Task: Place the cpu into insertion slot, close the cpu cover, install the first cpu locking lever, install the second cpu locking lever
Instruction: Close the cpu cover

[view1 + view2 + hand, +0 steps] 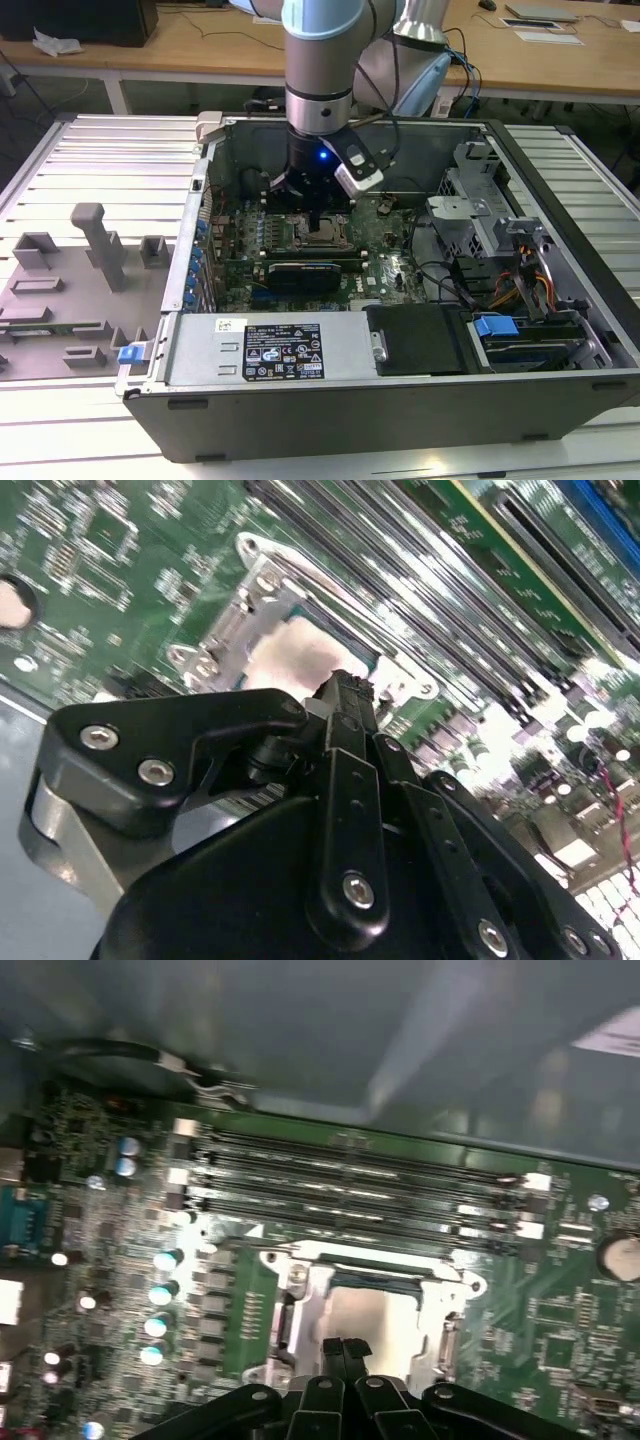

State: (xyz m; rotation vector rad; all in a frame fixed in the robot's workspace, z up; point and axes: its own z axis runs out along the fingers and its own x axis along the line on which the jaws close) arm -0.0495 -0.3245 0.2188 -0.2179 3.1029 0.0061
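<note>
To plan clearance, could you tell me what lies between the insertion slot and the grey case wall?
In the first wrist view, long dark memory slots lie between the insertion slot and case wall.

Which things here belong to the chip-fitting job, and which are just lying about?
Job: tool, chip, silver cover frame.
Lying about: memory slots, power supply box, grey blocks, blue clip.
</note>
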